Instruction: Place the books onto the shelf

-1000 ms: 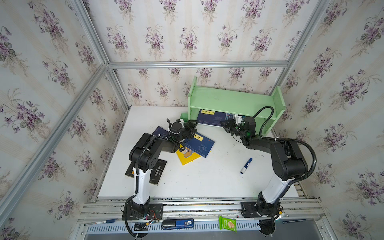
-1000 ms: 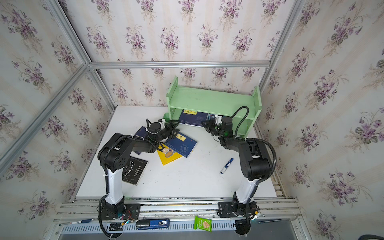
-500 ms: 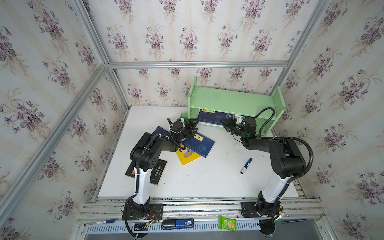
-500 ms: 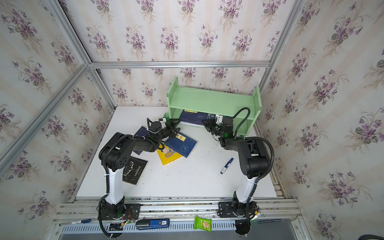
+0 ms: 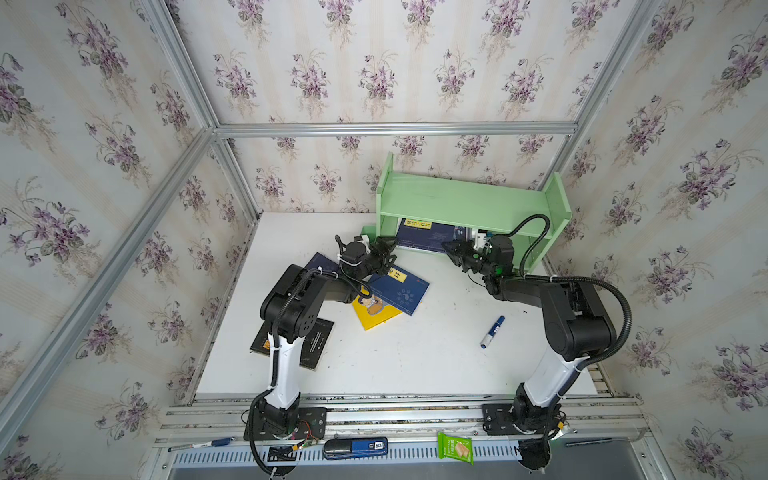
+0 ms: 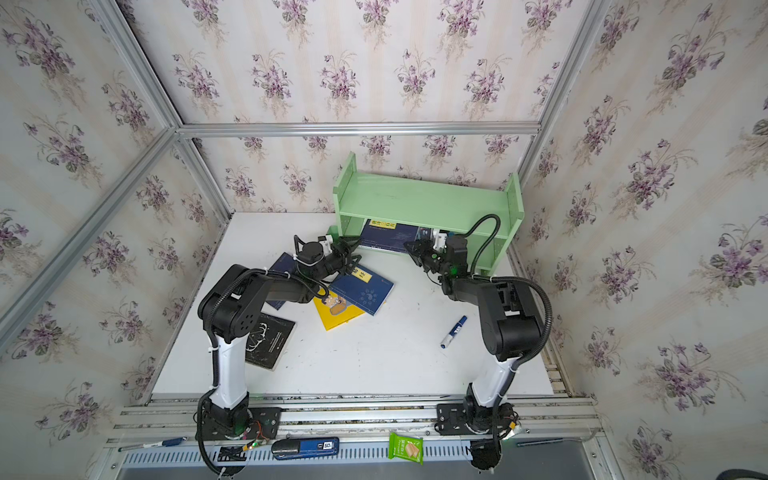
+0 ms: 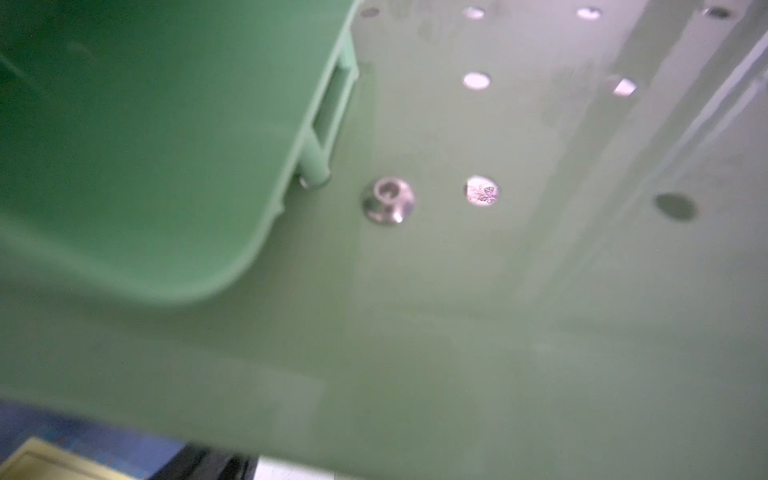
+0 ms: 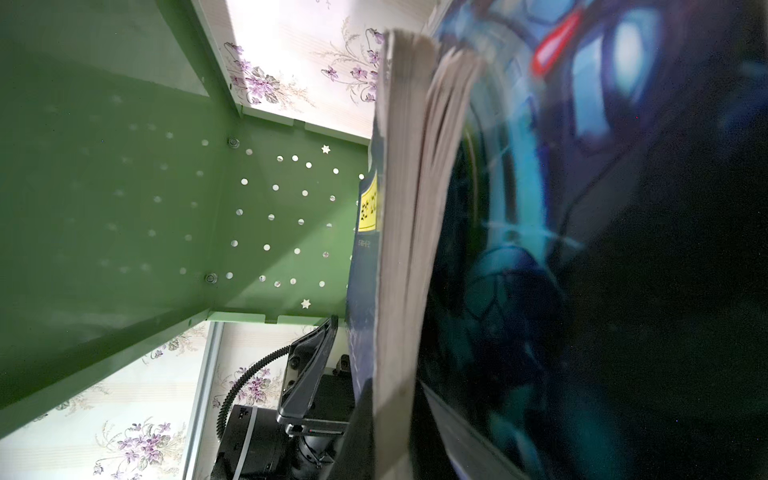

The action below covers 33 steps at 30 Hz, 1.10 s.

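Observation:
The pale green shelf (image 5: 469,203) stands at the back of the table. A navy book (image 5: 424,236) with a yellow label and the blue sci-fi magazine (image 8: 519,249) lie flat on its lower tier. My right gripper (image 5: 451,248) (image 8: 392,411) is shut on the magazine's page edge. My left gripper (image 5: 387,250) is open at the navy book's near left corner, beside the shelf's side panel (image 7: 498,291) and green cup (image 7: 145,145). On the table lie a navy book (image 5: 399,289) over a yellow one (image 5: 376,313), another navy book (image 5: 318,264) under the left arm, and a black book (image 5: 318,340).
A blue-and-white marker pen (image 5: 492,331) lies on the white table (image 5: 415,361) in front of the right arm. Wallpapered walls close in the back and both sides. A green packet (image 5: 455,448) and a blue device (image 5: 355,448) lie on the front rail.
My left gripper has stayed at the shelf's left end, by the navy book. The right arm has barely shifted.

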Motion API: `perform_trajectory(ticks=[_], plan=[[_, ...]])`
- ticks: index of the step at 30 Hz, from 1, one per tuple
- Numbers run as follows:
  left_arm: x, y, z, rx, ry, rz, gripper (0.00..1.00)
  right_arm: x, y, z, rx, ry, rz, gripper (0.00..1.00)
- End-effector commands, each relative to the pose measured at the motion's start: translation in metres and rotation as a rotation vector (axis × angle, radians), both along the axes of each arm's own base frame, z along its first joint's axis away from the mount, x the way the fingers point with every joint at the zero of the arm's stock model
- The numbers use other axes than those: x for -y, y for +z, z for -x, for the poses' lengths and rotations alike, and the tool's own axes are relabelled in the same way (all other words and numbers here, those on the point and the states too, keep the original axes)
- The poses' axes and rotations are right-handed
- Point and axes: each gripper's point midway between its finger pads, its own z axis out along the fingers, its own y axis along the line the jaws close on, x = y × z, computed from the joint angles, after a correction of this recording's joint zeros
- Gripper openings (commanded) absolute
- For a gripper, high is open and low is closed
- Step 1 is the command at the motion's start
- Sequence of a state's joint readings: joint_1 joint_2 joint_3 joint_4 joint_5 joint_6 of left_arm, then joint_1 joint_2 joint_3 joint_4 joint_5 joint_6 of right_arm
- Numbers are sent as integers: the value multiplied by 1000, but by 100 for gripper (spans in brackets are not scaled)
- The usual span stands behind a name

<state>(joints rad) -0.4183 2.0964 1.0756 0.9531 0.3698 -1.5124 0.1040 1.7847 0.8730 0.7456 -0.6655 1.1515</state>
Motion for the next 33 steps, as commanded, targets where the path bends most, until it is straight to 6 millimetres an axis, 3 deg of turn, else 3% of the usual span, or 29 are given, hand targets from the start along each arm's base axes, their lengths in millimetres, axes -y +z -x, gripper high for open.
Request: perform_trajectory(ticks=[1,12,24,33], plan=[[3,10,-1,25,-14,31,84,2,2,1,-1,-2,1,0],[6,-3,-4,-14,-17,21,80,2,-2,0,-17,3,28,0],[-2,-33,5,-108,1,-60,70,2,0,-3,-21,-2,34,0],[-5,-41,9,-129,4,-77,67,12,2,-1,-67,-79,16,24]])
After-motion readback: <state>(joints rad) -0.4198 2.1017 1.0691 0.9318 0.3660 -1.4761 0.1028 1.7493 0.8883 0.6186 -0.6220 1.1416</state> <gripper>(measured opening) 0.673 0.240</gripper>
